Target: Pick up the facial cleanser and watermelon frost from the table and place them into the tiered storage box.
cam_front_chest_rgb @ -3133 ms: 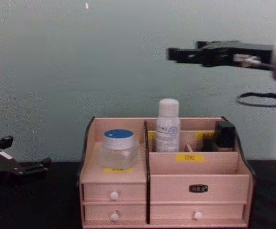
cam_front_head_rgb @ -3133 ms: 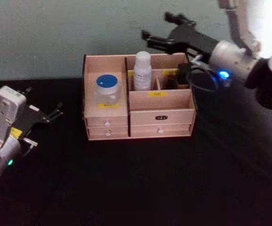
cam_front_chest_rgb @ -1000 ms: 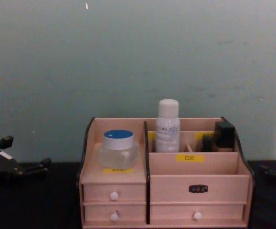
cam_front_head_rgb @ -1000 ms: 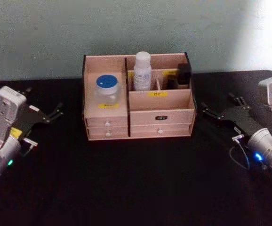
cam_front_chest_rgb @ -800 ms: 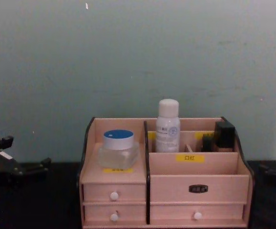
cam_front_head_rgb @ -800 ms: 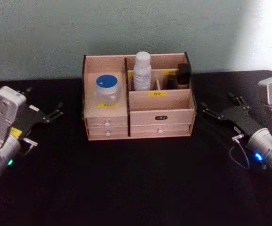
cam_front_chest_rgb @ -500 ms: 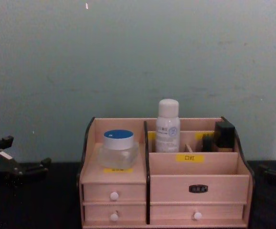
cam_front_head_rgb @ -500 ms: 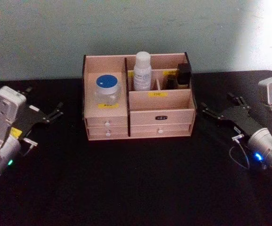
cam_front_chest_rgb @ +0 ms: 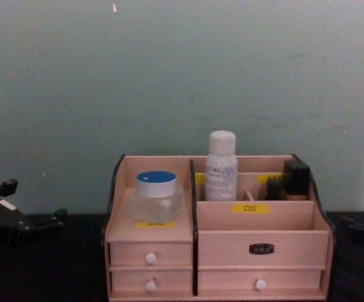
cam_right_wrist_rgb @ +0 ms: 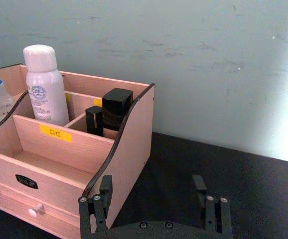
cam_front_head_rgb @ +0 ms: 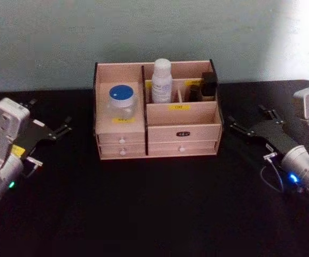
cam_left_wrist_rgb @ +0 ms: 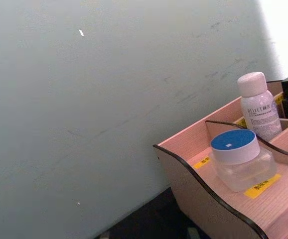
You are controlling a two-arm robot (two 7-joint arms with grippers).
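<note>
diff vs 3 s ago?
The right gripper has left its raised spot above the box and come down to the table on the box's right, jaws open and empty. The left gripper, the jar, the white bottle and the black items have stayed where they were.

The print on the yellow labels (cam_front_head_rgb: 179, 107) of the tiered storage box (cam_front_head_rgb: 157, 140) is staying too small to read in the head view; the small black items (cam_front_chest_rgb: 289, 179) in the back right compartment are sitting half sunk behind the divider, so their lower parts are hiding; in the chest view the right gripper (cam_front_chest_rgb: 363, 225) is getting cut off by the edge; the left wrist view is cropping the box at its edge.
</note>
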